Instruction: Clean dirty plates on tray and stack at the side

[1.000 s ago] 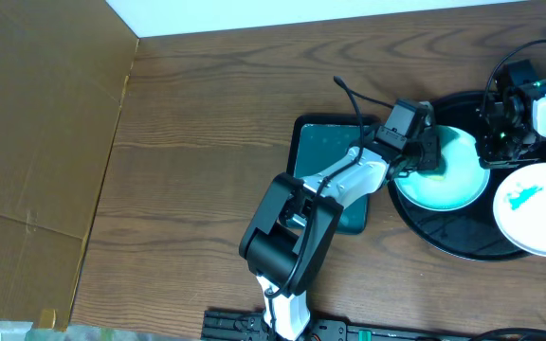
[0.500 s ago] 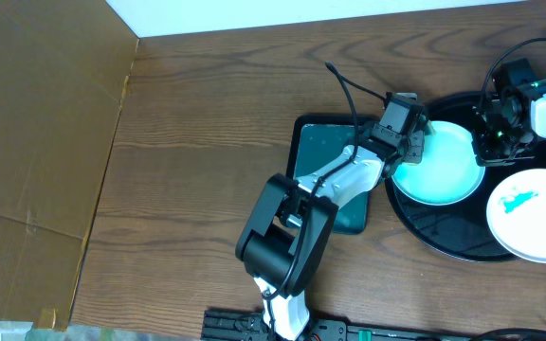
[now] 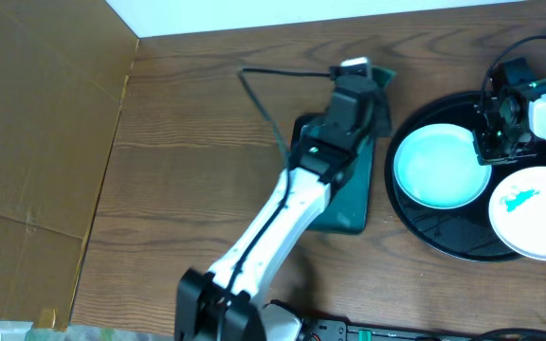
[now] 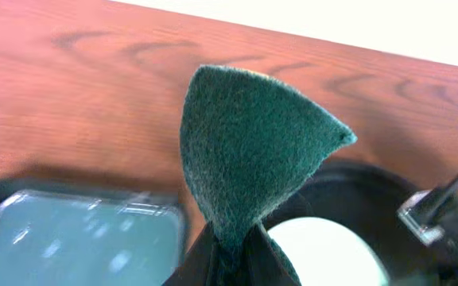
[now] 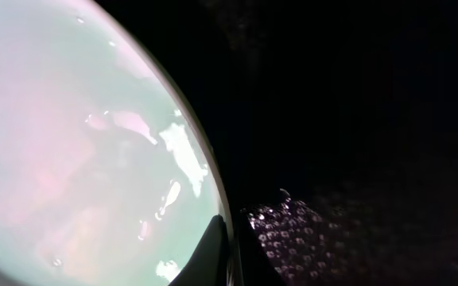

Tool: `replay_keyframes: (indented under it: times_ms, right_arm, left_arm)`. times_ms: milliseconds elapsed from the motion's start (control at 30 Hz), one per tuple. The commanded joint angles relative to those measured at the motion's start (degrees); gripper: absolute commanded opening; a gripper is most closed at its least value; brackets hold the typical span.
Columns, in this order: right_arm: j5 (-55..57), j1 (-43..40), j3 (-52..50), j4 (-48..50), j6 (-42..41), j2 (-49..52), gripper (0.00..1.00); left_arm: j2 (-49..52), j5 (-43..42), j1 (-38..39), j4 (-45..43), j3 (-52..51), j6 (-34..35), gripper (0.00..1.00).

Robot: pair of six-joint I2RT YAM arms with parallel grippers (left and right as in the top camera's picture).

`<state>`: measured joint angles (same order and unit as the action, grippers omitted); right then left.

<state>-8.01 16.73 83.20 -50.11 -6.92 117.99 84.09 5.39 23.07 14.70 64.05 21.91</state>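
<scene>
LEFT: left gripper [image 4: 230, 250] clamped on green scouring pad [image 4: 245, 151], past teal tray [image 3: 349, 213] far right corner | RIGHT: right gripper [image 5: 227, 242] pinching wet plate [image 3: 439, 168] rim on black tray [image 3: 444, 242]; smeared plate [image 3: 536, 210] alongside

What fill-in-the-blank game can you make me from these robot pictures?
The left end effector holds a fuzzy ____ scrubbing pad.
The right end effector pinches the ____ of a round white plate.
The other white plate has a ____ smear.
Missing words: green, rim, turquoise.
</scene>
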Motion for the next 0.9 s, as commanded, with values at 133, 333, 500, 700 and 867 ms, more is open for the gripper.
replay_keyframes:
  times_ms: [133, 333, 500, 700, 867]
  right_arm:
    - [27.4, 5.8, 2.0, 0.5, 1.3, -12.8, 0.01]
    - [42.2, 12.5, 2.0, 3.4, 8.5, -22.7, 0.01]
    - [53.7, 18.4, 2.0, 6.0, 14.2, -26.8, 0.01]
    - [64.8, 24.6, 2.0, 10.6, 27.6, -27.3, 0.01]
    - [71.0, 28.3, 2.0, 13.0, 38.0, -27.3, 0.01]
  left_arm:
    - [-0.7, 1.7, -10.5, 12.6, 0.0, 1.0, 0.07]
    - [-0.5, 1.7, -18.8, 18.8, 0.0, 5.7, 0.07]
    - [-0.5, 1.7, -21.4, 20.8, 0.0, 6.3, 0.07]
    - [-0.5, 1.7, -21.7, 21.3, 0.0, 6.3, 0.07]
    - [-0.5, 1.7, -21.7, 21.3, 0.0, 6.3, 0.07]
